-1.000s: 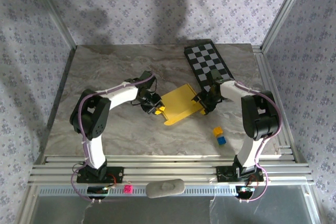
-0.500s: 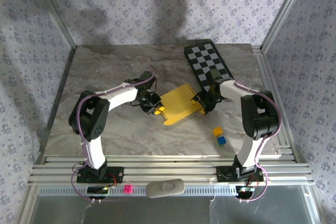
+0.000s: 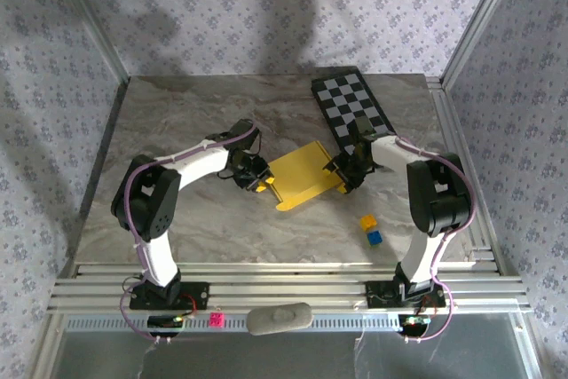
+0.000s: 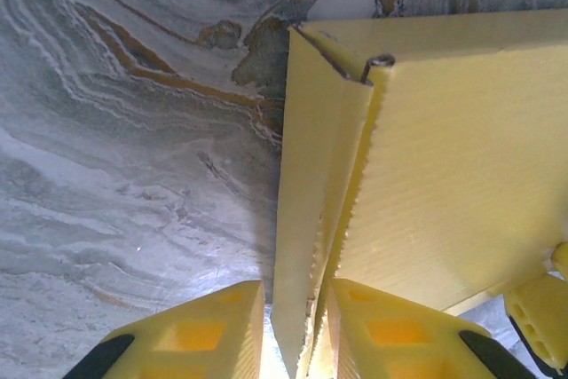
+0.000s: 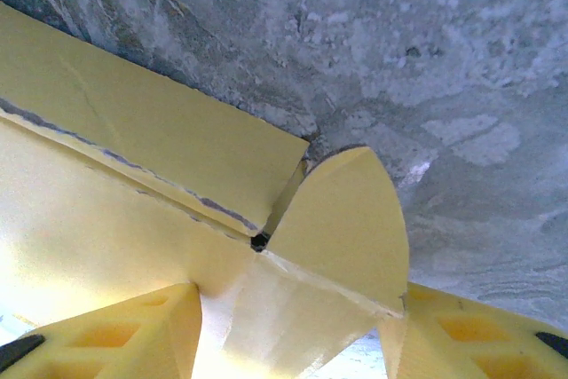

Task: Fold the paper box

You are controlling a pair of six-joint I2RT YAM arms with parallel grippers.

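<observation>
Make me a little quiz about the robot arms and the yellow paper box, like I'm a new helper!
1. True or false: the paper box lies between the left gripper and the right gripper.
2. Which lies nearer the arms' bases? A the yellow cube, B the blue cube.
3. Fill in: the chequered board is black and ____.
Key: 1 true; 2 B; 3 white.

We see the paper box [image 3: 304, 175] near the middle of the table [image 3: 195, 122], left jaws at its left edge, right jaws at its right; a chequered board [image 3: 351, 106] lies toward the far right corner.
</observation>
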